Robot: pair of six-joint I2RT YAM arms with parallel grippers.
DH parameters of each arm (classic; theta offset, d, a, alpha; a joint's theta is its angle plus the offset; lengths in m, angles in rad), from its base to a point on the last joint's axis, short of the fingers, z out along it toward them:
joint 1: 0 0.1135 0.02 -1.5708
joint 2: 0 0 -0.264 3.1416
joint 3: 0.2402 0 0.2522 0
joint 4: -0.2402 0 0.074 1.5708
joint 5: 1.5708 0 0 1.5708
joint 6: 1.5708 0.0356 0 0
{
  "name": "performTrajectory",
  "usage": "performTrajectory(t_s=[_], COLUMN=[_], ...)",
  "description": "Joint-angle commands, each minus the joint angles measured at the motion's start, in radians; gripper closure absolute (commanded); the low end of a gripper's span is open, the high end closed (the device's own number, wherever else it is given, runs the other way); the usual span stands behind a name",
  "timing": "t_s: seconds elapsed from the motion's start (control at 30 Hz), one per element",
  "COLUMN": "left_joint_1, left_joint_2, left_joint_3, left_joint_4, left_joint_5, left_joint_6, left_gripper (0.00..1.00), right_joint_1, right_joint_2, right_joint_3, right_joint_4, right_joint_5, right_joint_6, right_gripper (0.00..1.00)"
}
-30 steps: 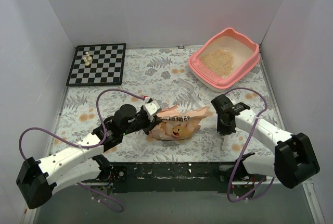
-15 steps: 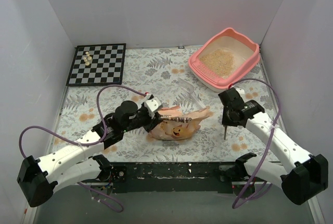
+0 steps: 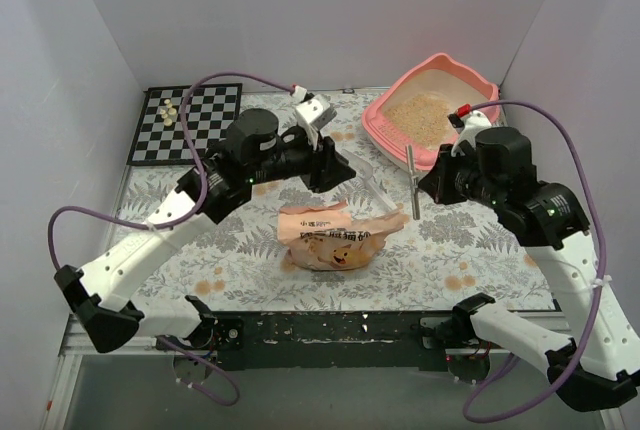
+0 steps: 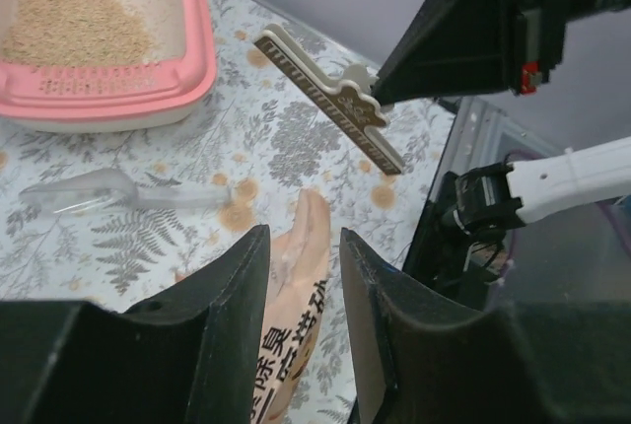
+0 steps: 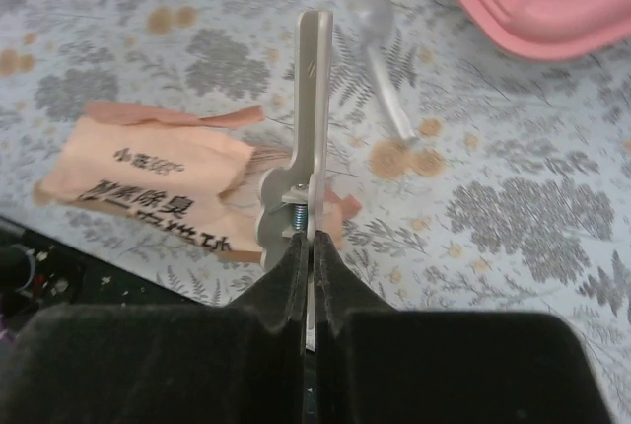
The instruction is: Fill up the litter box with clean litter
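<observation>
The pink litter box point(image 3: 385, 136) stands at the back right with a pile of beige clean litter point(image 3: 420, 116) inside; it also shows in the left wrist view point(image 4: 192, 69) with its litter point(image 4: 74, 25). My right gripper point(image 3: 426, 185) is shut on a beige bag clip point(image 3: 411, 178) and holds it in the air between the box and the orange bag point(image 3: 335, 237). The right wrist view shows the clip point(image 5: 312, 108) standing out of that gripper point(image 5: 306, 243), above the bag point(image 5: 158, 182). My left gripper point(image 3: 336, 166) is open and empty, raised above the bag point(image 4: 301, 276).
A clear plastic scoop point(image 3: 368, 176) lies on the flowered table between bag and box, also in the wrist views point(image 4: 118, 192) point(image 5: 380, 59). A chessboard point(image 3: 190, 130) with several pale pieces point(image 3: 168, 110) lies at the back left. White walls close in three sides.
My left gripper has left the bag's left end and risen toward the back. My right gripper has lifted the clip from near the front edge up toward the litter box.
</observation>
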Motion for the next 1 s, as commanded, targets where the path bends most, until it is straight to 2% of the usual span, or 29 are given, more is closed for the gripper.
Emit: performTrajectory(t_s=[0.0, 0.1, 0.13, 0.17, 0.27, 0.43, 0.63, 0.77, 0.97], left_joint_1=[0.095, 0.245, 0.276, 0.305, 0.316, 0.323, 0.330, 0.335, 0.339], left_joint_2=[0.081, 0.122, 0.129, 0.141, 0.155, 0.181, 0.165, 0.165, 0.161], left_joint_3=[0.107, 0.090, 0.072, 0.032, -0.025, -0.111, -0.159, -0.192, -0.215], left_joint_4=[-0.004, 0.156, 0.235, 0.383, 0.618, 1.015, 1.162, 1.304, 1.401], left_joint_5=[0.182, 0.439, 0.495, 0.577, 0.662, 0.742, 0.761, 0.772, 0.761], left_joint_6=[-0.187, -0.354, -0.409, -0.538, -0.689, -0.988, -1.077, -1.158, -1.212], left_gripper=[0.64, 0.79, 0.82, 0.82, 0.80, 0.73, 0.64, 0.62, 0.60], right_joint_1=[0.000, 0.000, 0.000, 0.000, 0.000, 0.000, 0.000, 0.001, 0.000], right_joint_2=[-0.016, -0.002, -0.003, -0.008, -0.009, 0.001, 0.001, 0.015, 0.021], right_joint_3=[0.134, 0.201, 0.207, 0.200, 0.171, 0.134, 0.123, 0.109, 0.076], right_joint_4=[0.062, 0.076, 0.094, 0.146, 0.244, 0.388, 0.516, 0.565, 0.636], right_joint_5=[-0.316, -0.443, -0.485, -0.558, -0.692, -0.749, -0.769, -0.800, -0.827], right_joint_6=[-0.136, -0.171, -0.167, -0.158, -0.106, -0.009, 0.071, 0.106, 0.161], right_gripper=[0.99, 0.99, 0.99, 0.99, 0.99, 0.99, 0.99, 0.99, 0.99])
